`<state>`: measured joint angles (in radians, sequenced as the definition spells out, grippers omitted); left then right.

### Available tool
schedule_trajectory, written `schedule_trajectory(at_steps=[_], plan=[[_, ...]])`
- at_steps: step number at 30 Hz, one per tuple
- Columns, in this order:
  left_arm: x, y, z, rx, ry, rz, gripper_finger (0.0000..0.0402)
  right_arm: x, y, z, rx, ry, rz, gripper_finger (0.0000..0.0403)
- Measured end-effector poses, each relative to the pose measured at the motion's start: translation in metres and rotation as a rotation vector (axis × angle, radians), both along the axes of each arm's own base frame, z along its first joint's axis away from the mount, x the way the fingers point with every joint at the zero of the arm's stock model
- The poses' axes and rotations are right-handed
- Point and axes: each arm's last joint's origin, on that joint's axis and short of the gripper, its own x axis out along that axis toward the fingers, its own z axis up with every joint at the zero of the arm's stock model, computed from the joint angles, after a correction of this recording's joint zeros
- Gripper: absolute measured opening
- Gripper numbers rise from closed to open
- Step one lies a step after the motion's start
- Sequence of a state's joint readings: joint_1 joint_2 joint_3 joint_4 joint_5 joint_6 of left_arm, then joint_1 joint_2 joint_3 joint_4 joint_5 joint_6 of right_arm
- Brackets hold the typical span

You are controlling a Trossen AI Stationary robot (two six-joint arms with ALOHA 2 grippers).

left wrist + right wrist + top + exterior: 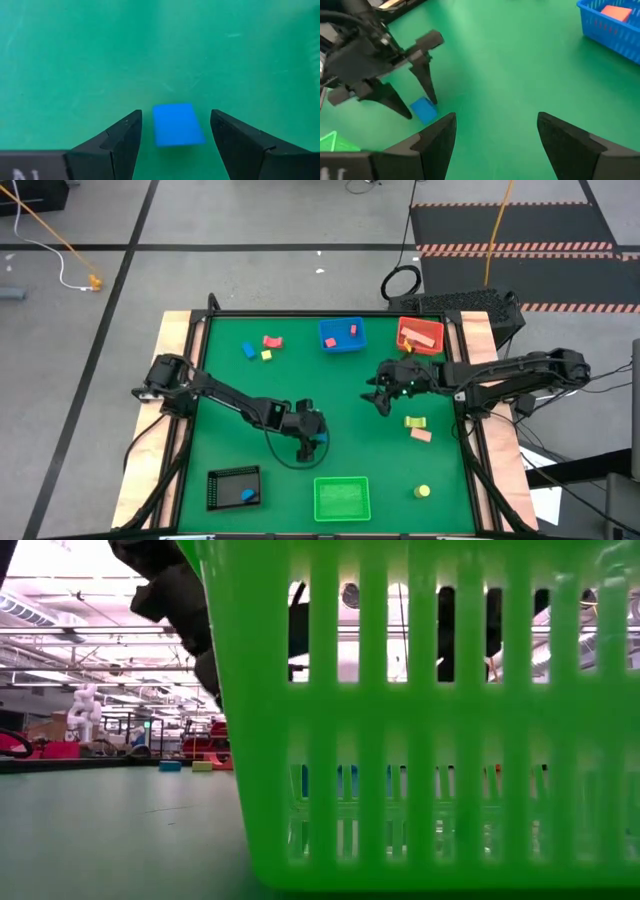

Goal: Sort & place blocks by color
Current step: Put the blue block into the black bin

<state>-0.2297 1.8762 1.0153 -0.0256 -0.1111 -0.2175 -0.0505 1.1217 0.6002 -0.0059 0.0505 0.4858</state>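
Observation:
My left gripper [312,438] points down at the table's middle, open, its fingers on either side of a small blue block [177,124] that lies flat on the green mat; a gap shows on each side of it. The right wrist view shows that same block [423,112] between the left fingers. My right gripper [383,395] hovers open right of centre, over bare mat [495,130]. Other blocks lie loose: blue [248,350], red [272,340], yellow [267,356], yellow [415,422], pink [421,434] and a yellow cylinder [423,491].
A blue tray [342,335] with two red blocks and a red tray [420,335] with a tan block stand at the far edge. A black tray [233,487] holding a blue block and a green tray [342,498] stand at the near edge. The green tray [400,740] fills most of the low view.

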Motion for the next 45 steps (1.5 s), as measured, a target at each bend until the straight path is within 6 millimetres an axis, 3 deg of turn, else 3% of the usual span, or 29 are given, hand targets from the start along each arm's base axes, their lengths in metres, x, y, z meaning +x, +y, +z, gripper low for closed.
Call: schedule_trajectory(at_steps=[6,10,13,17,24,36,45], plan=[[0.004,-0.002,-0.019,0.008,0.015,0.083,0.0236,-0.001,0.004,-0.004,0.014,-0.023,0.009,0.0267],[0.004,-0.002,-0.019,-0.021,0.021,0.134,0.0233,-0.001,0.007,-0.004,0.021,-0.026,0.018,0.0267],[0.003,-0.002,-0.017,-0.051,0.022,0.172,0.0207,-0.001,0.008,-0.005,0.022,-0.019,0.020,0.0267],[0.002,-0.001,-0.017,-0.082,0.035,0.199,0.0137,-0.001,0.008,-0.005,0.022,-0.021,0.020,0.0267],[0.002,-0.002,-0.017,-0.099,0.030,0.214,0.0133,0.001,0.007,-0.001,0.021,-0.060,0.019,0.0267],[0.002,0.006,0.008,-0.100,-0.042,0.175,0.0133,0.005,0.007,0.005,0.029,-0.135,0.020,0.0267],[-0.001,0.008,0.033,-0.071,-0.124,0.169,0.0133,0.005,0.016,0.005,0.184,-0.145,-0.010,0.0267]])
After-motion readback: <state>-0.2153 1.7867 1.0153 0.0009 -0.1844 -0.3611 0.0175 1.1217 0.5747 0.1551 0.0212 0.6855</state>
